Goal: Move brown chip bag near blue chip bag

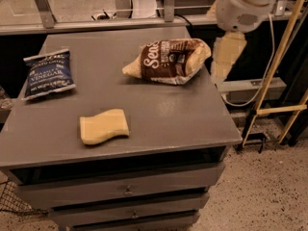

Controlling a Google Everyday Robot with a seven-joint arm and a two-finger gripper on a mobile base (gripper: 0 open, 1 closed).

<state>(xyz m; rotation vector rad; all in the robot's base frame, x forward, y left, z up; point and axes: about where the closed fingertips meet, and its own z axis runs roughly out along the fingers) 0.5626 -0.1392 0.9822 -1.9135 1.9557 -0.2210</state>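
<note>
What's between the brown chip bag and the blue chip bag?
Bare tabletop, in the camera view; the sponge lies nearer the front. The end effector hangs beside the brown chip bag, past the tabletop's edge.

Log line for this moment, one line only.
gripper: past table right edge, beside brown chip bag | brown chip bag: lying ungrasped | blue chip bag: table left side

White rounded arm point(246, 4), cream gripper point(227, 56) — upper right

The gripper point(226, 57) hangs just beside the brown chip bag point(168, 60), shape hard to make out; the arm point(245, 1) runs off the top edge. Small print on the blue chip bag point(48, 73): unreadable.
</note>
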